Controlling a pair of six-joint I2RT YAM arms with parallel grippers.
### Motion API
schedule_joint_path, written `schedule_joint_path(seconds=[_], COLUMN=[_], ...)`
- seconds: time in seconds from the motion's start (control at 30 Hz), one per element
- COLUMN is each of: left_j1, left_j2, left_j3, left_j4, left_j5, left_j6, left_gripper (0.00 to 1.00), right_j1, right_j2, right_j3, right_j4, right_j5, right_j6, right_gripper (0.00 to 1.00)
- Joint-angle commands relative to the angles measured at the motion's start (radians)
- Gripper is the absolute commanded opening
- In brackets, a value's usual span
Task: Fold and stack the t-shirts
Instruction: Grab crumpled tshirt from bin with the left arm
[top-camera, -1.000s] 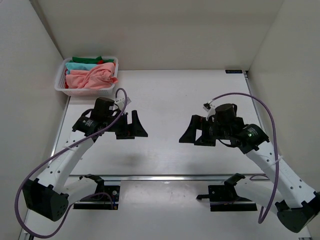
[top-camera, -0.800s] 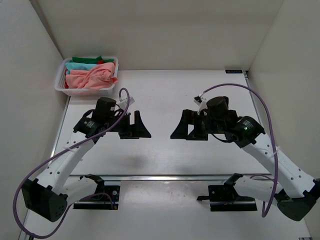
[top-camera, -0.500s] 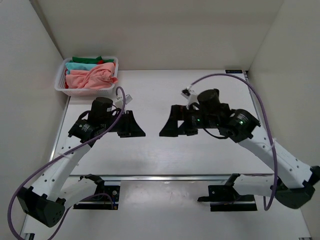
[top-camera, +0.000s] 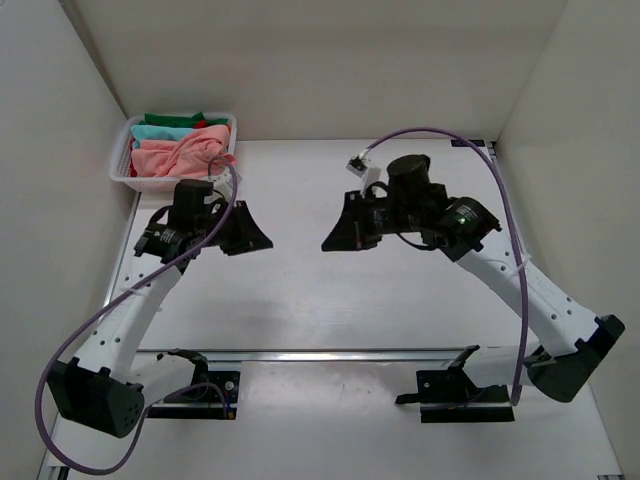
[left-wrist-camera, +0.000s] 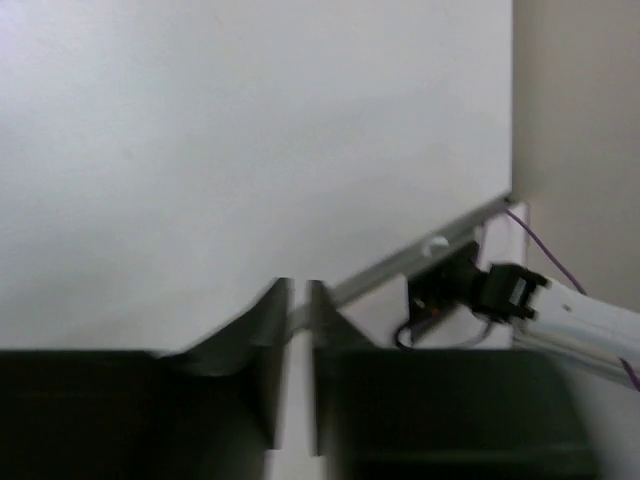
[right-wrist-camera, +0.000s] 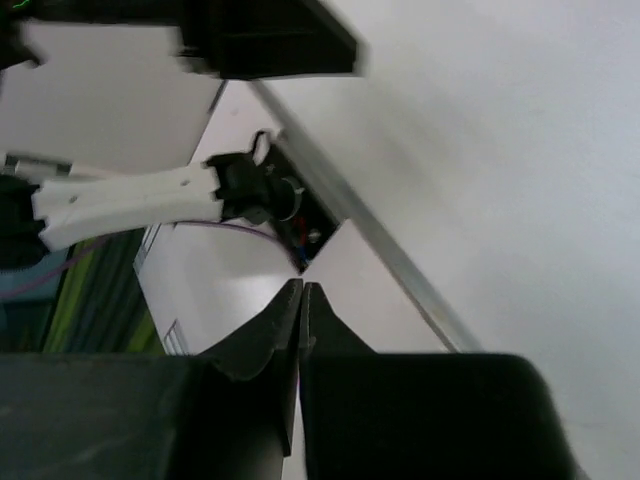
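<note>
All the t-shirts (top-camera: 180, 155) sit heaped in the white basket (top-camera: 170, 183); I hold nothing.
My left gripper (left-wrist-camera: 300, 292) has its fingers a thin slit apart with nothing between them. My right gripper (right-wrist-camera: 301, 290) has its fingers pressed together, also empty. They face each other above the surface (top-camera: 300, 300). The basket stands at the far left corner, salmon-pink shirt uppermost.

Robot lab: white table (top-camera: 320, 300) boxed by panels (top-camera: 300, 60)

Overhead and wrist views sharing table (top-camera: 300, 300)
</note>
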Motion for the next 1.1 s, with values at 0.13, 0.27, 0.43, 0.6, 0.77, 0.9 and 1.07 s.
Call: schedule_joint_path(seconds=[0.13,0.27,0.43,0.6,0.77,0.9,1.07], left_j1=[0.131,0.151,0.219,0.243,0.242,0.258,0.257], left_j2=[0.071,0.206,0.464,0.695,0.84,0.922,1.031], left_j3=[0.172,0.319,0.558,0.773,0.87,0.864,0.956], left_j4=[0.176,0.265,0.237,0.222,0.223,0.285,0.305], left_j5=[-0.197,-0.344,-0.478,-0.685,-0.774,-0.785,-0.819], left_j6=[-0.048,-0.017,0.039,0.164,0.207,0.205,0.228], left_gripper=[0.52,0.57,0.66,0.99,0.99,0.99,0.99], right_j1=[-0.682,-0.759,-0.78,-0.673,-0.598,-0.6,-0.639], right_j2=[-0.235,-0.102,0.046,0.103,0.161,0.187,0.192], right_j3=[-0.331,-0.07,0.104,0.112,0.084,0.098,0.065], right_j4=[0.323,0.1,-0.054,-0.075,-0.042,-0.023,-0.02], right_j5=[-0.477,-0.349,-0.224,-0.122,-0.165,-0.203,-0.226], right_j6=[0.04,-0.197,-0.308,-0.345,-0.314,-0.296,-0.285], right_gripper=[0.66,0.0,0.36,0.51,0.52,0.52,0.51])
